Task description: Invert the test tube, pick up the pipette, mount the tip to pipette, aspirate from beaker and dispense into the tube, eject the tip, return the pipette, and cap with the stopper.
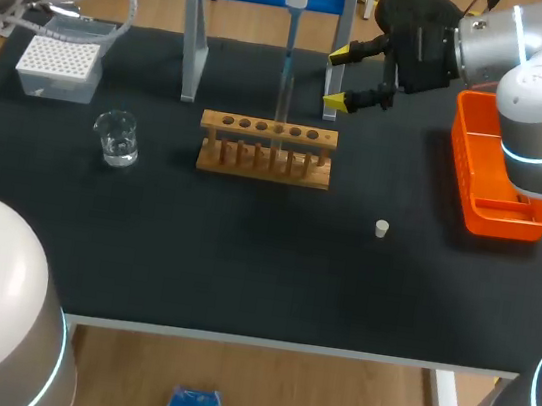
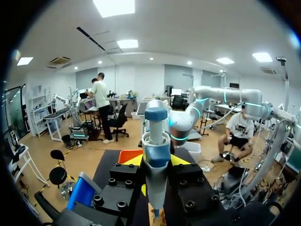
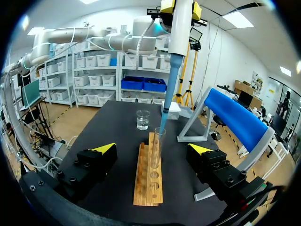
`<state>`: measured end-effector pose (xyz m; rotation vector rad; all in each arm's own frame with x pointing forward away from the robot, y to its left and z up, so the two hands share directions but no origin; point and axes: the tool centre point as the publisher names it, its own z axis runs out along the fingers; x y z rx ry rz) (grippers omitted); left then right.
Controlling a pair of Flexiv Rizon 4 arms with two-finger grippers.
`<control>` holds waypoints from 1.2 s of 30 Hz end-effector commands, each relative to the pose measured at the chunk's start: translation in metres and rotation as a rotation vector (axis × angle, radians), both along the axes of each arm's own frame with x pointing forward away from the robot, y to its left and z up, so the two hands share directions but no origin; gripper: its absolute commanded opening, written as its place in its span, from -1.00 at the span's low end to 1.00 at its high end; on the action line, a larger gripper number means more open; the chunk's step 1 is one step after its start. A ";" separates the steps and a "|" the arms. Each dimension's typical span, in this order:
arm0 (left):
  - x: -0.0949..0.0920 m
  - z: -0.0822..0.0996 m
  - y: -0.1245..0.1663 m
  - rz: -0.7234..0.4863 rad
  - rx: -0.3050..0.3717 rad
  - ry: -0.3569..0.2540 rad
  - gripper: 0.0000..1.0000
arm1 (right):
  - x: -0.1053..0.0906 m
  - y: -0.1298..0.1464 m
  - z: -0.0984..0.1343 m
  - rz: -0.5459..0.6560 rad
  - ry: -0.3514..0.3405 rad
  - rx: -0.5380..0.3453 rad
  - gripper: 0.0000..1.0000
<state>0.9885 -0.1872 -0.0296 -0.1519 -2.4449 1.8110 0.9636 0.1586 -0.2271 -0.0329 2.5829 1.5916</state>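
**Head view:** a fixed camera high behind the robot looks steeply down from a distance and takes in the whole black counter [image 1: 240, 280].

**Left wrist view:** the camera sits just behind the left pincer [image 2: 156, 162] and faces outward, nearly level. The pipette [image 2: 156, 150] stands very close in the near middle.

**Right wrist view:** the camera sits behind the right pincer [image 3: 153, 149], low over the counter. It looks lengthwise along the wooden rack [image 3: 149, 174] toward the beaker [image 3: 143, 120].

**Shared between views:** the pipette appears in all three views. The rack and beaker appear in the head and right wrist views.
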 end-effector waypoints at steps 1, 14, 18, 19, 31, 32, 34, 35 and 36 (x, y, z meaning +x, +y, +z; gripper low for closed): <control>-0.002 -0.003 0.001 0.006 -0.005 0.000 -1.00 | 0.000 0.000 -0.001 0.000 -0.001 0.001 1.00; -0.001 -0.012 0.003 0.021 -0.042 0.005 -1.00 | 0.000 0.000 -0.001 0.000 -0.001 0.001 1.00; -0.001 -0.014 0.005 0.027 -0.051 0.009 -1.00 | 0.000 0.000 -0.001 0.000 -0.001 0.001 1.00; -0.001 -0.015 0.006 0.027 -0.052 0.010 -1.00 | 0.000 0.000 -0.001 0.000 -0.001 0.001 1.00; 0.001 -0.023 0.010 0.039 -0.065 0.024 -1.00 | 0.000 0.000 -0.001 0.000 -0.001 0.001 1.00; 0.001 -0.023 0.010 0.040 -0.065 0.024 -1.00 | 0.000 0.000 -0.001 0.000 -0.001 0.001 1.00; 0.001 -0.024 0.011 0.042 -0.067 0.024 -1.00 | 0.000 0.000 -0.001 0.000 -0.001 0.001 1.00; 0.001 -0.025 0.011 0.042 -0.068 0.023 -1.00 | 0.000 0.000 -0.001 0.000 -0.001 0.001 1.00; 0.001 -0.026 0.011 0.043 -0.068 0.023 -1.00 | 0.000 0.000 -0.001 0.000 -0.001 0.001 1.00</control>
